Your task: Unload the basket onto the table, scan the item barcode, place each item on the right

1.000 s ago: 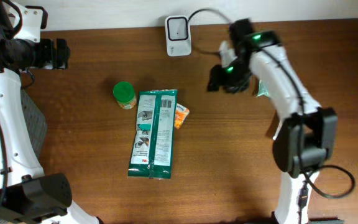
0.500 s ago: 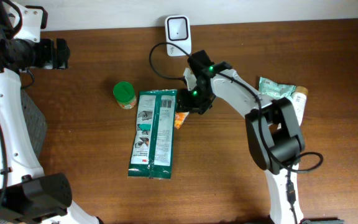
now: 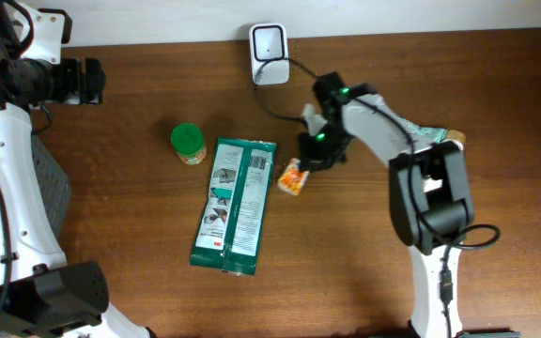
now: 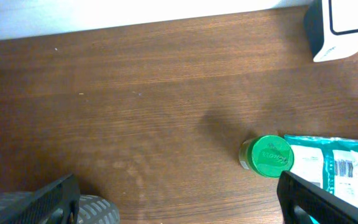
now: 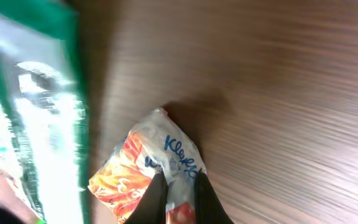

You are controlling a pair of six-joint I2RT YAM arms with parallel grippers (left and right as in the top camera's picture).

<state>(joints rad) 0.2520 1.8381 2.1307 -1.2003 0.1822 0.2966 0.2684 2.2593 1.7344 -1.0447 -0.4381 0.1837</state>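
A small orange-and-white tissue pack (image 3: 293,176) lies just right of the big green pouch (image 3: 233,205), and my right gripper (image 3: 312,160) is shut on its edge. In the right wrist view the dark fingertips (image 5: 151,200) pinch the tissue pack's (image 5: 160,163) white wrapper, with the right gripper (image 5: 179,190) low over the wood and the green pouch (image 5: 36,124) blurred at left. The white barcode scanner (image 3: 269,41) stands at the table's back edge. My left gripper (image 3: 83,81) hangs open at the far left, holding nothing.
A green-lidded jar (image 3: 187,143) stands left of the pouch; the left wrist view shows the jar (image 4: 269,155), the scanner (image 4: 344,25) and the pouch's corner (image 4: 328,171). A crumpled green packet (image 3: 419,134) and a bottle (image 3: 455,143) lie under the right arm.
My right arm swung from the back right to the pouch, its jaws closed on the tissue pack and drew it slightly right. The pouch shifted a little. The left arm stayed still.
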